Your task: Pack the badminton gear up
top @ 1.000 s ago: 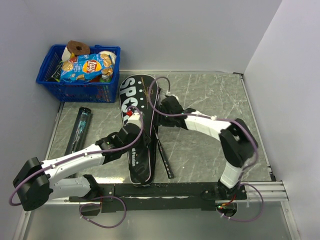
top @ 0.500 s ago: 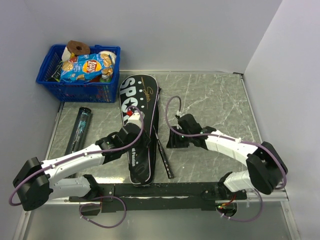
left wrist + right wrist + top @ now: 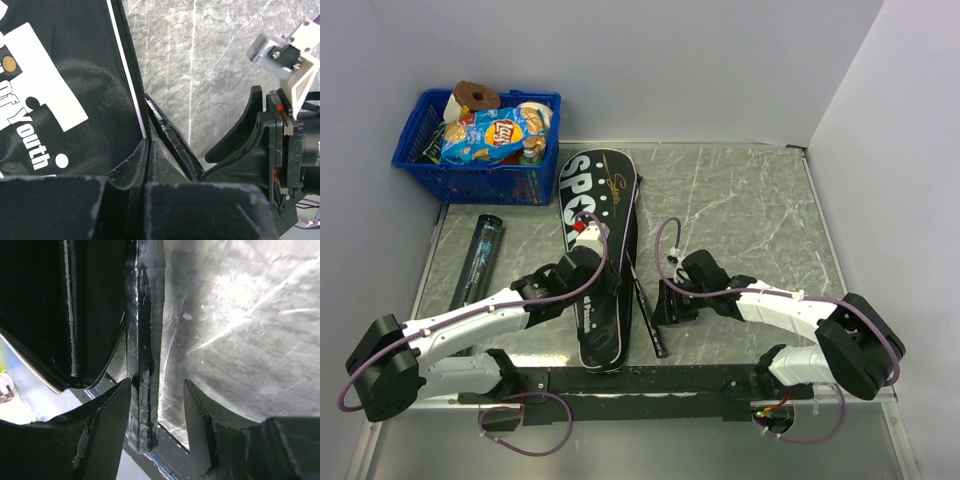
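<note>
The black bag [image 3: 598, 215] lettered SPO lies lengthwise in mid-table, its zip edge [image 3: 131, 75] showing in the left wrist view. My left gripper [image 3: 588, 278] rests on the bag's near half, shut on that zip edge [image 3: 148, 145]. A racket's thin shaft runs along the bag's right side and ends in a black handle [image 3: 650, 322]; its head is hidden. My right gripper [image 3: 656, 306] is low over the handle [image 3: 145, 365] and open [image 3: 156, 385]: the handle lies against one finger [image 3: 112, 410], with a gap to the other. The dark tube [image 3: 478, 258] lies at the left.
A blue basket [image 3: 430, 165] with a crisp packet and other goods stands at the back left. Grey walls close in the back and both sides. The black rail [image 3: 640, 380] that carries the arm bases runs along the near edge.
My right arm has drawn back from the bag's upper right edge toward the near side and come down around the racket handle. The left arm and the bag have stayed put.
</note>
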Available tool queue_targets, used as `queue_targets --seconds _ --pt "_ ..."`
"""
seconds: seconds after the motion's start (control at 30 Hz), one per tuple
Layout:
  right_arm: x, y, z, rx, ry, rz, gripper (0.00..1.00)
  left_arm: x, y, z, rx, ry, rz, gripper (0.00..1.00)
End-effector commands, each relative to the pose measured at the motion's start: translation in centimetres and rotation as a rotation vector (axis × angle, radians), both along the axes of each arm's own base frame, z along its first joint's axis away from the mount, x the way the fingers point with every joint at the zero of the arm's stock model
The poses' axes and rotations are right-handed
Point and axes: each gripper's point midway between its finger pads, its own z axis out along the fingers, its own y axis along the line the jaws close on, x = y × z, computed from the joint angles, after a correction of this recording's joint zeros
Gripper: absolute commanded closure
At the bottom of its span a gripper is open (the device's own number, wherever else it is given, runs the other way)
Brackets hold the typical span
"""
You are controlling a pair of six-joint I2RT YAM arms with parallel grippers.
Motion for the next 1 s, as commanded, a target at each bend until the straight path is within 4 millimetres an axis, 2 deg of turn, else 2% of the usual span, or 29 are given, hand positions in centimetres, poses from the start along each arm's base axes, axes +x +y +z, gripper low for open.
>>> queue_targets --seconds 0.0,0.23,0.33,0.47,0.6,0.7,0.83,0.97 --pt "-0.1 1.5 0.9 0.087 -0.021 0.027 0.46 0.8 -1.4 3.3 -0.076 -0.070 -0.017 0.99" --pt "-1.1 2.5 0.3 0.128 0.016 0.055 0.48 0.7 -1.1 3.2 -0.071 -0.069 -0.013 0.99" --pt "-1.2 2.9 0.3 0.148 0.024 0.058 0.57 0.7 -1.1 3.2 -0.071 -0.071 -0.011 0.99" --pt "-0.8 3.4 0.7 0.165 0.021 0.044 0.80 0.6 -1.1 3.3 -0.075 -0.069 -0.015 0.99" --pt "0.4 4.6 1.8 0.191 0.005 0.033 0.87 0.4 -1.1 3.1 -0.083 -0.062 -0.018 0.99" --pt "2.2 6.4 3.0 0.238 -0.013 0.014 0.90 0.2 -1.3 3.2 -0.099 -0.056 -0.025 0.99" --pt "3.5 8.9 4.6 0.316 -0.020 0.019 0.93 -0.1 -1.4 2.8 -0.102 -0.042 -0.035 0.99" --pt "3.9 11.6 6.1 0.375 -0.027 0.040 0.92 -0.2 -1.3 2.5 -0.096 -0.035 -0.038 0.99"
